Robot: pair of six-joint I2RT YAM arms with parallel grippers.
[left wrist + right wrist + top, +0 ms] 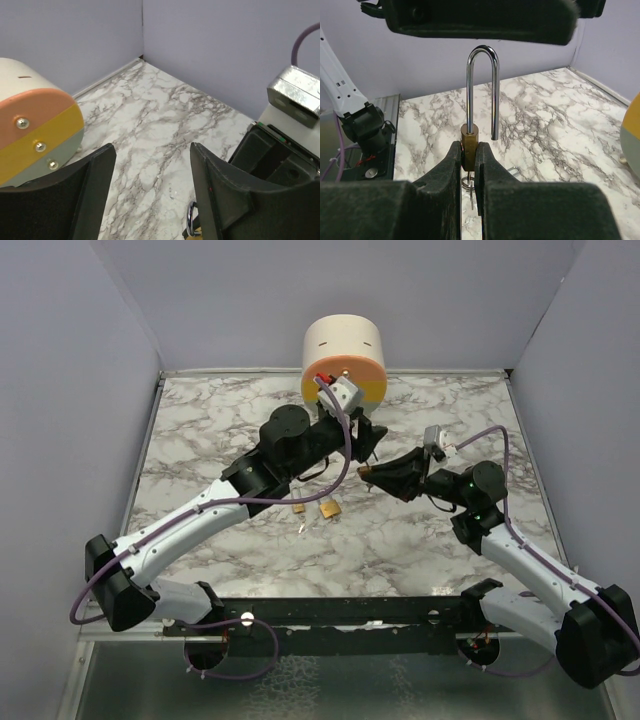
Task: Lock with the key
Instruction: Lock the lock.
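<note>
My right gripper (468, 150) is shut on the brass body of a padlock (469, 141), held upright above the marble. Its steel shackle (482, 75) stands open, the free end out of the body. Below the body, between my fingers, a small ring with a key (469, 184) shows; I cannot tell whether it hangs from the lock or lies on the table. My left gripper (152, 192) is open with nothing between its fingers, just above the shackle (190, 218). In the top view the left gripper (362, 440) and right gripper (366, 472) meet at the table's middle.
A cream, orange and yellow cylinder (344, 360) stands at the back centre, close behind the left gripper. Two more brass padlocks (329, 508) and a loose key (300, 528) lie on the marble table (210, 430) under the left arm. Lavender-grey walls close in three sides.
</note>
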